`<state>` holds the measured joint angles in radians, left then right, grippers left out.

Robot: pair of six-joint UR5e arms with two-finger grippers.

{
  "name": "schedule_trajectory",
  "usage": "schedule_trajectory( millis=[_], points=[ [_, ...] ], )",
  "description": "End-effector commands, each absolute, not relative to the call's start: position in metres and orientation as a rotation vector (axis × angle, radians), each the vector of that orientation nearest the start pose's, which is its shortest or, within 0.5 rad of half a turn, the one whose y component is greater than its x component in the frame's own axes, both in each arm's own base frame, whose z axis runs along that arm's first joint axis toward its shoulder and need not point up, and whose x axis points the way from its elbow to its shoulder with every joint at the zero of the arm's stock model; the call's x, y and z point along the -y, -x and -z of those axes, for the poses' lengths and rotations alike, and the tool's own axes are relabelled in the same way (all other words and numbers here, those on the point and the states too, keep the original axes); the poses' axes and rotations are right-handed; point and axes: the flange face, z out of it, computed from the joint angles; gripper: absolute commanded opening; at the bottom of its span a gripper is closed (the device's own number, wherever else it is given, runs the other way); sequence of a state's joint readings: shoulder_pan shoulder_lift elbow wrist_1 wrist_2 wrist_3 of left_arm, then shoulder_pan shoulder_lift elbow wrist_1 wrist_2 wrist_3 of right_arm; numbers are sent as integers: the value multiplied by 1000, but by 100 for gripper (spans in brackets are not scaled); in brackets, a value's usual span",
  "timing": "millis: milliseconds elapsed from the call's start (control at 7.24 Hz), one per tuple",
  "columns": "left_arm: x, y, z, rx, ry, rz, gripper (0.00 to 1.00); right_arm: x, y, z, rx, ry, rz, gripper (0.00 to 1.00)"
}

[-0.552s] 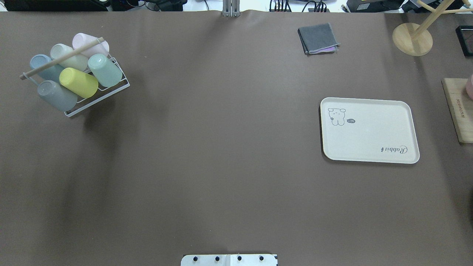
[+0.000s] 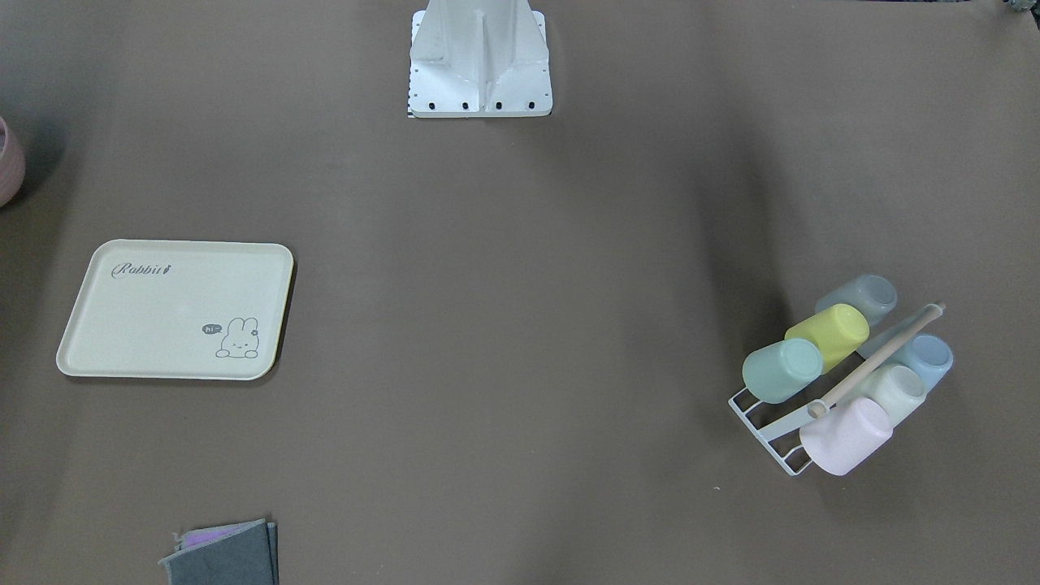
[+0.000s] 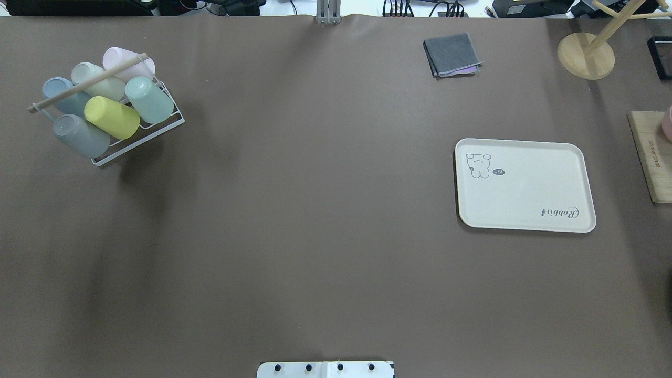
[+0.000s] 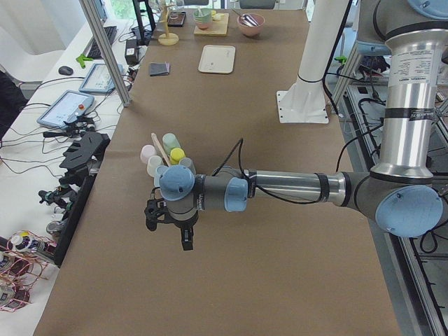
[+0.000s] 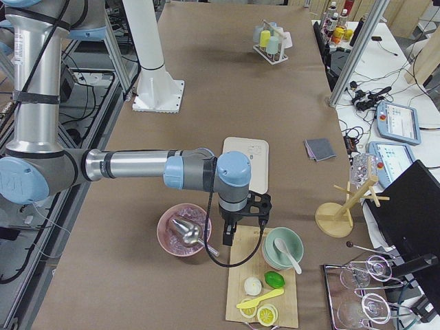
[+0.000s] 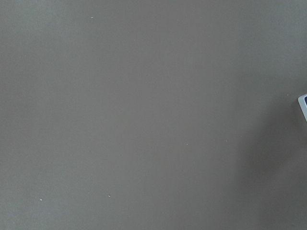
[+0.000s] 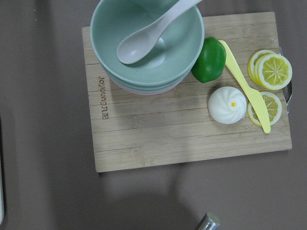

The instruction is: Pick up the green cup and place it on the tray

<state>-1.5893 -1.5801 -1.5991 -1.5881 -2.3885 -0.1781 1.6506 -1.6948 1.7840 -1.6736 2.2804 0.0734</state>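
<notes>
Left gripper (image 4: 169, 229), empty, open or closed impossible to tell, hangs near the white wire rack (image 2: 780, 422) at the desk's left edge; approach stage, seemingly, with a reach for the pale mint-green plastic cup (image 3: 149, 100) next.

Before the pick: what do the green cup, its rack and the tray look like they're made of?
Green cup: probably matte plastic; even pastel surface, no glare.
Rack: thin white-coated wire, likely metal, with a bare wooden-looking dowel handle.
Tray: cream, matte, possibly plastic or bamboo fibre; printed drawing, moulded rim.
</notes>
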Motion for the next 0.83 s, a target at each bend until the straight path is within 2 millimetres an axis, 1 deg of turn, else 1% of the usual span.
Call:
schedule_trajectory(
  millis=[0,276,414,552,691],
  points=[
    [497,71,-633,-820,10,163,99,430,-102,-624,723,8,-151,100],
    [495,71,-640,-819,21,168,99,430,-102,-624,726,10,-156,100],
    [495,73,-630,-822,6,167,99,429,-101,-625,732,16,-161,100],
    [493,72,-627,-822,3,165,99,426,-101,-626,743,19,-162,100],
    [493,71,-631,-821,13,166,99,425,-101,-632,733,28,-163,100]
  ],
)
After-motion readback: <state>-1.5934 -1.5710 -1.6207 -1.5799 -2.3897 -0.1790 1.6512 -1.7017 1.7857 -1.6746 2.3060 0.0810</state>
